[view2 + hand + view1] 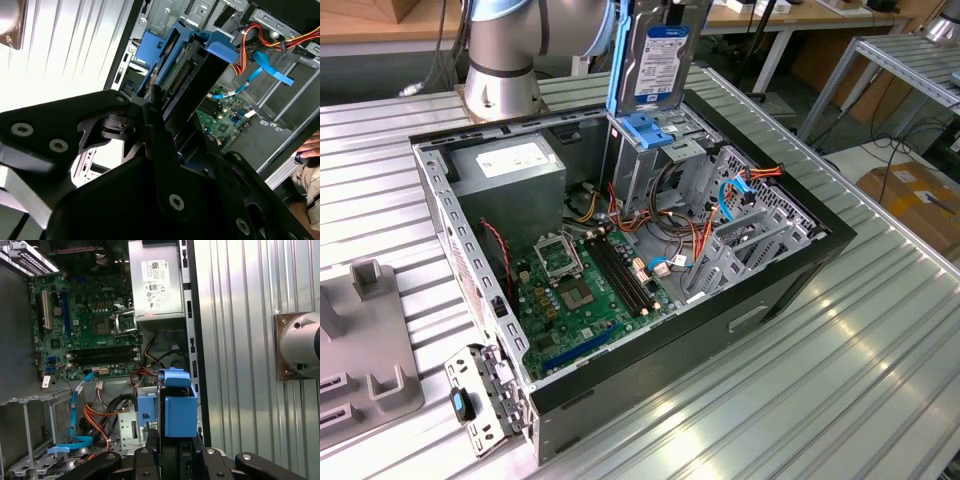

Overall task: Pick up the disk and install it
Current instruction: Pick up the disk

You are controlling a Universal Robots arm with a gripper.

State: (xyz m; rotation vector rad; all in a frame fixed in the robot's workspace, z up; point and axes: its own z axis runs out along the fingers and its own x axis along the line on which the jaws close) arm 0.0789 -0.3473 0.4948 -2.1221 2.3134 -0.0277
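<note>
Pickup is done: my gripper (pixel 169 450) is clamped on the disk (pixel 655 60), which hangs upright just above the drive cage (pixel 638 165) in the open case (pixel 790 270). It's not seated yet, so insertion remains.

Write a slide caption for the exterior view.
Disk held upright over the tall grey drive cage of an open computer case lying on a ribbed metal table.

Disk (pixel 177 410) held edge-on in gripper (pixel 167 449), near power supply (pixel 157 287). Motherboard (pixel 90 335) just beside supply; ribbed table (pixel 235 340) on supply's opposite side.
</note>
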